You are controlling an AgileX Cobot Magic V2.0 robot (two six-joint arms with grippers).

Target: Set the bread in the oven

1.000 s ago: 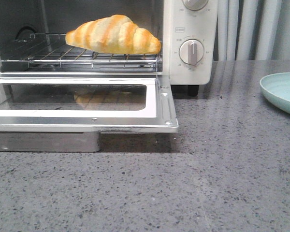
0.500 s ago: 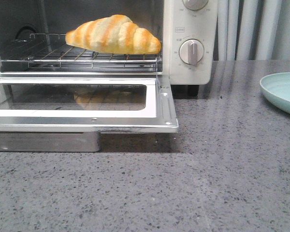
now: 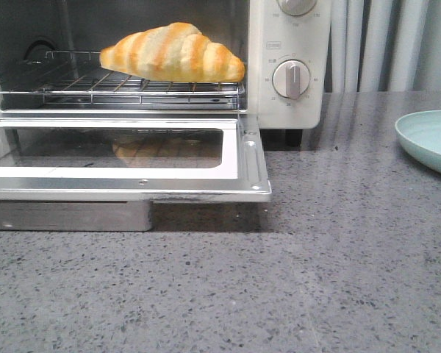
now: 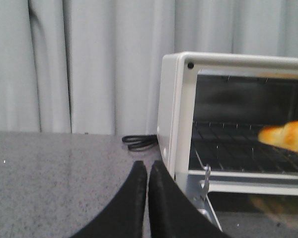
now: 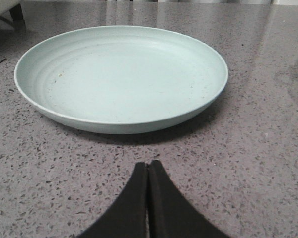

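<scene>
The bread (image 3: pixel 173 53), a glossy orange and cream striped roll, lies on the wire rack (image 3: pixel 95 87) inside the white oven (image 3: pixel 290 44). The oven door (image 3: pixel 253 165) hangs open, flat over the counter. In the left wrist view one end of the bread (image 4: pixel 288 136) shows on the rack, and the oven (image 4: pixel 174 114) stands just beyond my left gripper (image 4: pixel 148 166), which is shut and empty beside the oven's side wall. My right gripper (image 5: pixel 148 166) is shut and empty, low over the counter in front of the plate. Neither gripper shows in the front view.
A pale green empty plate (image 3: pixel 430 140) sits on the speckled grey counter at the right; it also shows in the right wrist view (image 5: pixel 121 79). A black coiled cord (image 4: pixel 139 142) lies behind the oven. Grey curtains hang at the back.
</scene>
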